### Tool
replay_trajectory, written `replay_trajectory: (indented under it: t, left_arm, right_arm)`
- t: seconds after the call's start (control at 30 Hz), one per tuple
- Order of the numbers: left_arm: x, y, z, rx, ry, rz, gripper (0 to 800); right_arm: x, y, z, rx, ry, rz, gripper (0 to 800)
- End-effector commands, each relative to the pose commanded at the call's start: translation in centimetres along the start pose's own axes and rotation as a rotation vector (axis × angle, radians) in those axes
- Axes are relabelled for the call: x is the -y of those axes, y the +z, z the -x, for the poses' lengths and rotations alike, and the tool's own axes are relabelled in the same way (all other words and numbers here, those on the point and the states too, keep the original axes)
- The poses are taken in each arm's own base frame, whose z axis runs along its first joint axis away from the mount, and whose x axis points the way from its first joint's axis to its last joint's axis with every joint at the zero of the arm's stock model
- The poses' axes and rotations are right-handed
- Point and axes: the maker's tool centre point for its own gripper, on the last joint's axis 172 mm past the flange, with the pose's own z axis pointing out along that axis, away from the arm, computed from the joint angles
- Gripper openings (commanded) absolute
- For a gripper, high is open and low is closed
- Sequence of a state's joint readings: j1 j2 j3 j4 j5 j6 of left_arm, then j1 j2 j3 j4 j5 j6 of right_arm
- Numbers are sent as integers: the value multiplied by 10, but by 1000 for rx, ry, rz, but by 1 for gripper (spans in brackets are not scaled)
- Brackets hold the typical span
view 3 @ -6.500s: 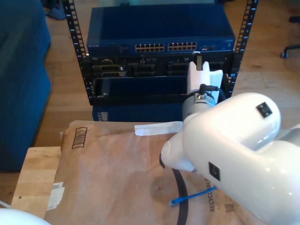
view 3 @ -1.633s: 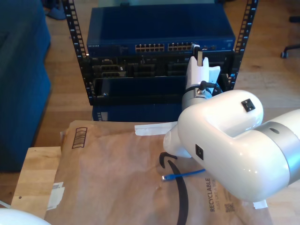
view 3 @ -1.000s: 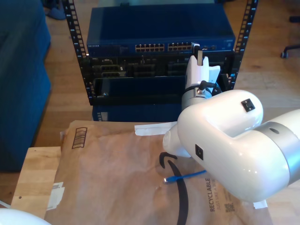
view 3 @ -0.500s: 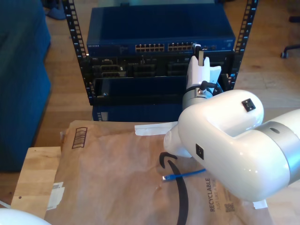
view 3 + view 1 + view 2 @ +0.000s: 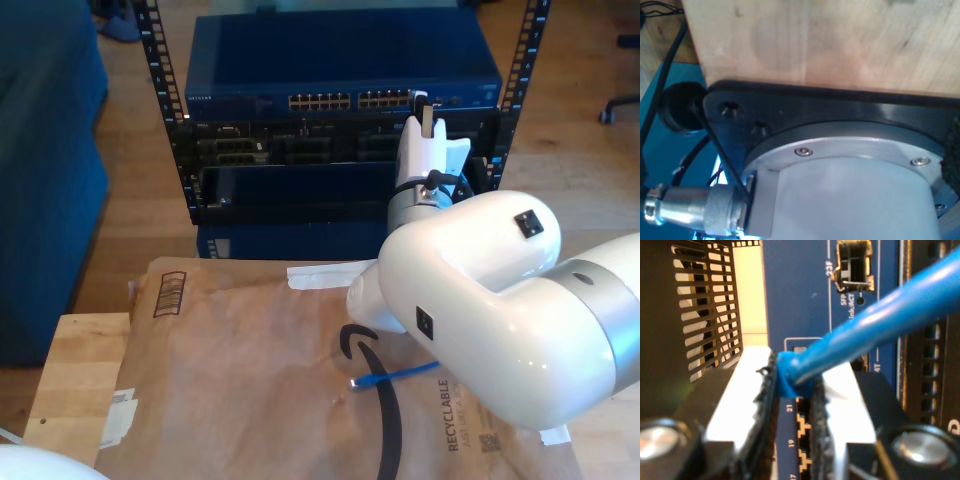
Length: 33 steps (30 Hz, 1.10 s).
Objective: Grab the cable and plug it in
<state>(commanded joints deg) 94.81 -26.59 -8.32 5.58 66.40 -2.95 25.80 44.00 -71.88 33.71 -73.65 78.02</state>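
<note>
Going left to right across the exterior view: a wooden board [image 5: 75, 375] sits at about eight o'clock, half covered by one sheet of brown packing paper [image 5: 250, 380] spread as a work surface. Beyond it at twelve o'clock one rack [image 5: 330, 120] carries a blue network switch [image 5: 340, 70] with two banks of ports, kept facing the arms so they can be reached head-on. One blue cable [image 5: 395, 376] lies at about five o'clock on the paper, its free end loose there. The big white arm at four o'clock reaches up to the switch, and the second gripper [image 5: 792, 390] is clamped on the cable's other end, holding it just before the numbered ports; whether the plug is seated I can't tell. The first gripper is open; its wrist view looks at a grey arm base [image 5: 850, 195] bolted under wood.
</note>
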Motion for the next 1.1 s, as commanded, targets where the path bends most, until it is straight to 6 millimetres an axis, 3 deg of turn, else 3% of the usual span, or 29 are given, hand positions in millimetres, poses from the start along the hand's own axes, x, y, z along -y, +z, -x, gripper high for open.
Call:
replay_trajectory:
  t: [1.1]
  left_arm:
    - [0,0,0,0,0,0,800]
  right_arm:
    - [-1,-2,12,16,3,2,0]
